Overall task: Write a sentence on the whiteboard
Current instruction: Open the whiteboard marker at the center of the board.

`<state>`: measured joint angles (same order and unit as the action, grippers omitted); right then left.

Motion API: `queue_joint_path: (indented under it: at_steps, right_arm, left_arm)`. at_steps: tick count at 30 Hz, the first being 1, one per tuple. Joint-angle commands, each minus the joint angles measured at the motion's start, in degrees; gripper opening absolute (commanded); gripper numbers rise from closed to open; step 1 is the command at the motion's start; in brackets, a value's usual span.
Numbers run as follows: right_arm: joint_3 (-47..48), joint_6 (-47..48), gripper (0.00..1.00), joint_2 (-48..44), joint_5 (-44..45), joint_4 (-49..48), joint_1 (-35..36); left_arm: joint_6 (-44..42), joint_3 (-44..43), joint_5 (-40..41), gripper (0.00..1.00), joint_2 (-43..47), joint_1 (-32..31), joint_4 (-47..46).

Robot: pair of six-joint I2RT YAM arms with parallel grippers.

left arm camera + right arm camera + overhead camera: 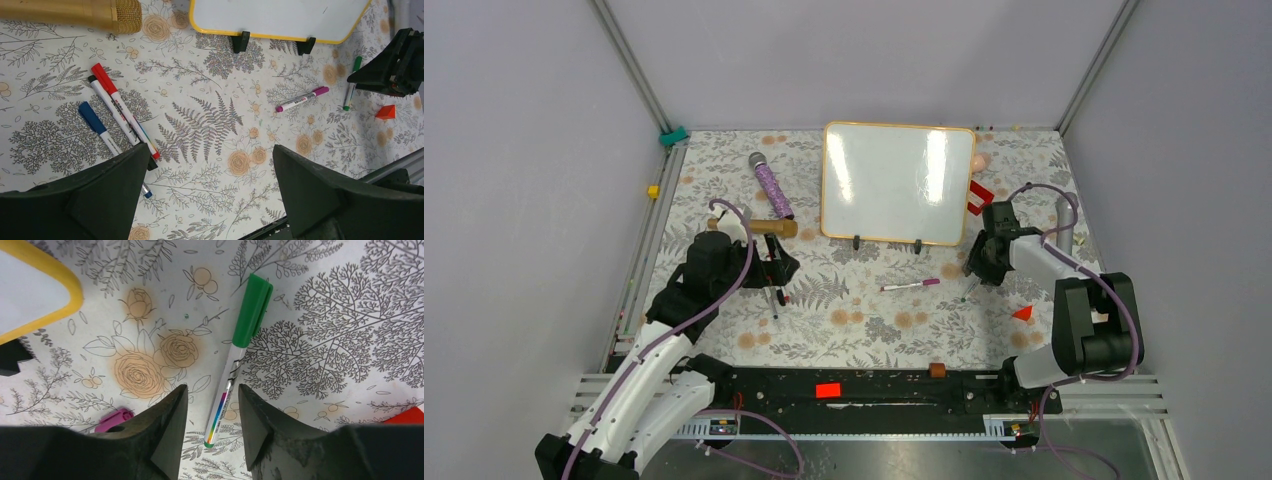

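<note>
The whiteboard (897, 185) stands on two black feet at the back of the floral table, its face plain white with glare; no sentence is in view on it. Its yellow-orange rim (70, 290) shows in the right wrist view and its lower edge (280, 31) in the left wrist view. A green-capped marker (252, 305) lies flat on the cloth. My right gripper (212, 390) is open, its jaws either side of the marker's tail end with gaps on both sides. My left gripper (210, 150) hangs wide open over the red, black and blue markers, holding nothing.
A magenta marker (301, 99) lies mid-table. Red (125, 112), black and blue (97, 125) markers lie by the left gripper. Nearby are a gold microphone (75, 12), a purple microphone (771, 186), an orange wedge (385, 112) and a grey cylinder (1065, 215).
</note>
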<state>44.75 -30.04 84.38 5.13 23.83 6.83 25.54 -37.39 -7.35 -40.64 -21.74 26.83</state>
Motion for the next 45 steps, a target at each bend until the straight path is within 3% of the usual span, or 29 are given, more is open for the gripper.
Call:
queue_joint_path:
  at_steps: [1, 7, 10, 14, 19, 28, 33, 38, 43, 45]
  right_arm:
    - [-1.3, -2.65, 0.46, -0.36, 1.6, 0.34, -0.18]
    - [-1.61, -3.0, 0.41, 0.08, 1.64, -0.43, -0.24]
    - [-1.32, -1.97, 0.31, 1.06, 1.97, 0.15, -0.22]
    - [-0.49, -0.95, 0.24, 1.9, 2.72, 1.09, -0.24]
    - [0.11, -0.23, 0.01, 1.05, 1.32, 1.71, -0.23]
    - [-3.06, 3.6, 0.0, -17.09, -9.18, 0.0, -0.23]
    - [-5.89, 4.35, 0.0, -26.51, -25.11, -6.67, -0.24]
    - [-5.4, 1.38, 0.0, -29.35, -39.66, -13.29, 1.24]
    - [-1.36, 3.49, 0.0, -29.94, -37.91, -12.39, 11.03]
    - [0.73, 4.43, 0.0, -29.27, -35.97, -12.14, 16.23]
  left_arm:
    - [0.39, -1.03, -1.56, 0.95, -0.45, -0.19, -2.77]
    - [0.39, -1.04, -1.85, 0.95, -0.69, -0.17, -2.92]
    - [0.34, -0.93, -1.34, 0.95, -0.45, -0.16, -2.91]
    - [0.39, -0.85, -0.62, 0.95, -0.17, -0.22, -2.77]
    - [0.39, -1.0, -0.28, 0.95, -0.38, -0.16, -2.65]
    - [0.96, -2.09, -3.69, 0.95, -2.59, -0.21, -2.89]
    - [5.37, -2.56, -12.13, 0.95, -4.64, -0.28, -8.39]
    - [13.38, -1.52, -20.16, 0.95, -8.1, -1.65, -20.46]
    - [17.37, -3.8, -21.69, 0.94, -14.21, -5.54, -26.53]
    - [18.29, -4.65, -22.21, 0.9, -16.31, -7.31, -29.58]
